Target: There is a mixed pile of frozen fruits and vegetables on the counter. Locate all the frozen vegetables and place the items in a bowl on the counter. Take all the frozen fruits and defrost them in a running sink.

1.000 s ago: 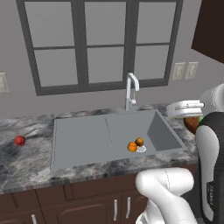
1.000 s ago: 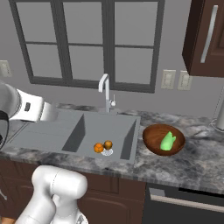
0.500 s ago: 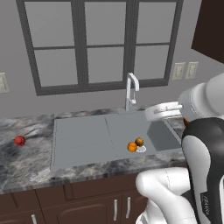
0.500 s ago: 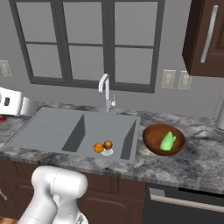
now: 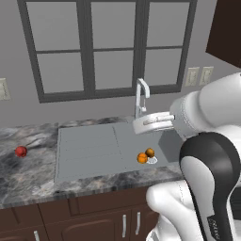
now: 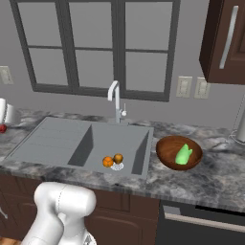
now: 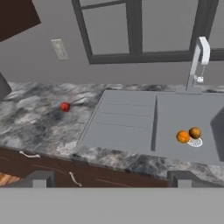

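A small red fruit (image 5: 20, 151) lies alone on the marble counter left of the sink; the hand view has the same red fruit (image 7: 64, 106) at centre left. Two orange fruits (image 5: 142, 158) rest together by the drain in the sink basin (image 6: 119, 141), and the hand view places the orange fruits (image 7: 183, 137) at the right. A wooden bowl (image 6: 165, 146) right of the sink holds a green vegetable (image 6: 183, 155). My gripper (image 5: 137, 128) hangs in front of the counter, short of the sink and the fruits. Its fingers (image 7: 39, 178) stand wide apart, open, with nothing between them.
The faucet (image 5: 140, 96) rises behind the sink, far beyond my hand. A ribbed drainboard (image 5: 87, 148) forms the sink's left half. Windows and wall sockets (image 6: 184, 86) line the back wall. Dark cabinet fronts (image 5: 94, 216) run below the counter edge.
My arm has swung left, carrying the hand leftward in front of the counter. The fruits, bowl and vegetable have not moved.
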Robot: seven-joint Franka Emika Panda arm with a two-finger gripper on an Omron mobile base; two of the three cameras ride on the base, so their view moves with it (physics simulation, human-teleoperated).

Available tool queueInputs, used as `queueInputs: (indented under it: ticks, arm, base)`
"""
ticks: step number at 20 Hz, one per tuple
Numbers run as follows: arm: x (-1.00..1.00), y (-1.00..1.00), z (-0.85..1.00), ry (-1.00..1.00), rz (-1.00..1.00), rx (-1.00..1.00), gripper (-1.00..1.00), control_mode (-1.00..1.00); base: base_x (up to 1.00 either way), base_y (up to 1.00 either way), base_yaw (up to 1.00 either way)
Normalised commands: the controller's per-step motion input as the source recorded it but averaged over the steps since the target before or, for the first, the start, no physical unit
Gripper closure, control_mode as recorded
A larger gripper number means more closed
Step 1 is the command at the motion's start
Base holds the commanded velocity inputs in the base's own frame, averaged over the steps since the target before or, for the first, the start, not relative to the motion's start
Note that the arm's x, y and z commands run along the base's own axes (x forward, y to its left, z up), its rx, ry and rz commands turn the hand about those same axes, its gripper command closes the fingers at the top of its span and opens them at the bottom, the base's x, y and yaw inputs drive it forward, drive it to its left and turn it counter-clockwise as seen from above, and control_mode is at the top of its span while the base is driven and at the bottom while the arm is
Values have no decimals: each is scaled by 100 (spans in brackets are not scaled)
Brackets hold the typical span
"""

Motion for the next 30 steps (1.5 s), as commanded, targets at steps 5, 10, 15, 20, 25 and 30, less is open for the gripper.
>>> queueInputs:
  ticks: [5, 10, 15, 20, 25, 30]
  arm:
    - [0, 49, -7, 0, 7, 4, -100, -100]
    - [0, 47, -6, 1, 8, 5, -100, -100]
    - [1, 50, -6, 0, 8, 1, -100, -100]
    - [6, 9, -2, 3, 7, 0, -100, -100]
    - [12, 7, 8, 1, 6, -9, -100, -100]
    - [23, 32, 10, -5, 2, -17, -100, -100]
  base:
    - [0, 0, 0]
    - [0, 0, 0]
    - [0, 0, 0]
    - [0, 0, 0]
    - [0, 0, 0]
    - [0, 0, 0]
